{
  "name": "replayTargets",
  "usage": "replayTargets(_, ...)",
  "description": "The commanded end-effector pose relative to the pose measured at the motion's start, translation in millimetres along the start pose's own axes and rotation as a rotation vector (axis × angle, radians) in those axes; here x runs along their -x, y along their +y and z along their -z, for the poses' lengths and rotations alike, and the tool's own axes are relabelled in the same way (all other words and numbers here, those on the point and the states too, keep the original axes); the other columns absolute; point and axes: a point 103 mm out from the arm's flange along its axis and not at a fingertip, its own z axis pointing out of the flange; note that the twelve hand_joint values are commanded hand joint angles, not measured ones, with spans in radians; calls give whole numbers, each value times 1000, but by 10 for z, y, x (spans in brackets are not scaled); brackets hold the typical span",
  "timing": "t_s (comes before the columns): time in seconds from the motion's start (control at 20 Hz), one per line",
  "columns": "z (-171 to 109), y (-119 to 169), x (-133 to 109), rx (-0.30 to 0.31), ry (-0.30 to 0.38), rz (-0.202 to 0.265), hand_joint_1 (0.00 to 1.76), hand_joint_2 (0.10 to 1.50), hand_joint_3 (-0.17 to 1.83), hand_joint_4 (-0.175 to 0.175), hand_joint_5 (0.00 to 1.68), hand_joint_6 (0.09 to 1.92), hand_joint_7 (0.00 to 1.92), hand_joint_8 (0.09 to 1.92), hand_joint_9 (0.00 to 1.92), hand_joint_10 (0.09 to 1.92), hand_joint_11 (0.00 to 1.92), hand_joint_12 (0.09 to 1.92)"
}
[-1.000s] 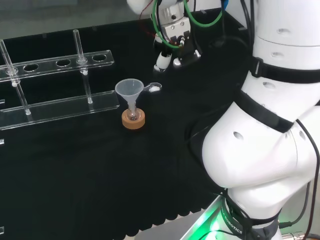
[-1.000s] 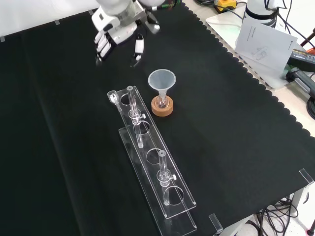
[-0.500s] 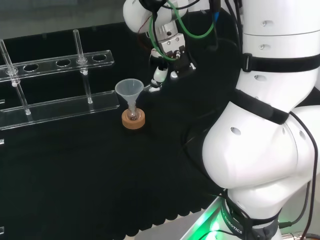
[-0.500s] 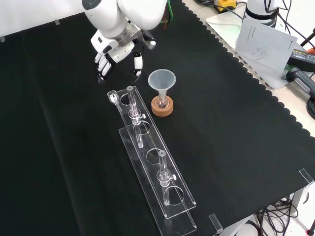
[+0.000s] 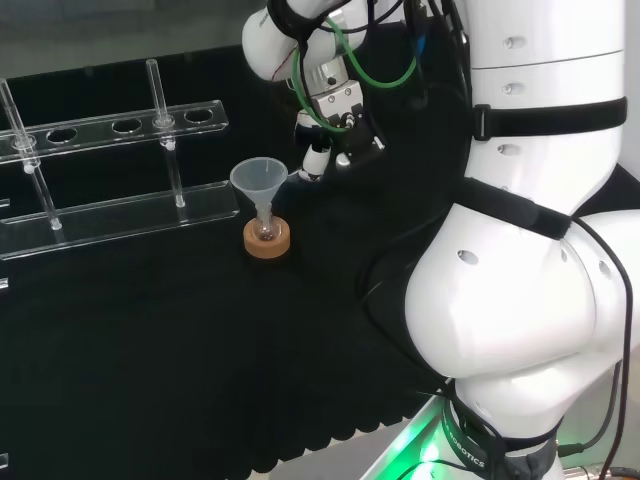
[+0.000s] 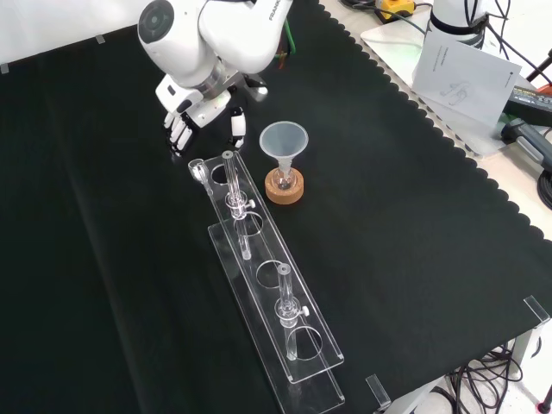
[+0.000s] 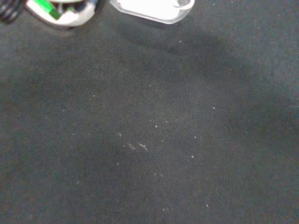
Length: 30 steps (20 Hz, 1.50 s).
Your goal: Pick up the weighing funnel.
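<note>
The weighing funnel (image 5: 299,177) is a small clear piece on the black cloth, just right of the big funnel's rim in the head view. The hand's fingertips (image 5: 313,164) cover most of it. The hand (image 5: 333,138) hangs low over that spot, its fingers pointing down and relaxed, open, with the thumb apart. In the front view the hand (image 6: 197,105) is at the upper left of the big funnel, with fingers (image 6: 178,131) and thumb (image 6: 235,129) spread above the cloth. I can make out the weighing funnel there. In the wrist view the weighing funnel shows at the top edge, over bare cloth.
The big funnel (image 5: 259,180) (image 6: 283,138) stands mouth up in a small flask on a cork ring (image 5: 267,240) (image 6: 285,188), close to the hand. A clear rack (image 5: 120,200) (image 6: 259,276) with glass tubes lies to the left of it. Papers and cables lie off the cloth (image 6: 466,73).
The hand has come down toward the cloth and moved closer to the big funnel, over the weighing funnel. Its fingers stay open. The funnel and rack have not moved.
</note>
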Motion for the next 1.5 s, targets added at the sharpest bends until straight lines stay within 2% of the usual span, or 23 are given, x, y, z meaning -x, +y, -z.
replayTargets(0.05,-77,143,5,-19,-3,20,841,601,544,-16,635,94,412,671,679,552,476,1303)
replayTargets(0.45,-156,266,50,-33,3,6,870,601,539,-9,685,127,434,669,703,546,484,1300)
replayTargets(0.65,-190,310,42,-40,4,14,880,604,538,-3,730,155,448,669,715,544,486,1299)
replayTargets(1.0,-227,348,48,-45,-15,15,888,608,535,11,676,529,489,639,761,484,493,1295)
replayTargets(1.5,-235,384,25,-19,-25,17,939,614,547,35,773,648,521,651,790,491,525,1290)
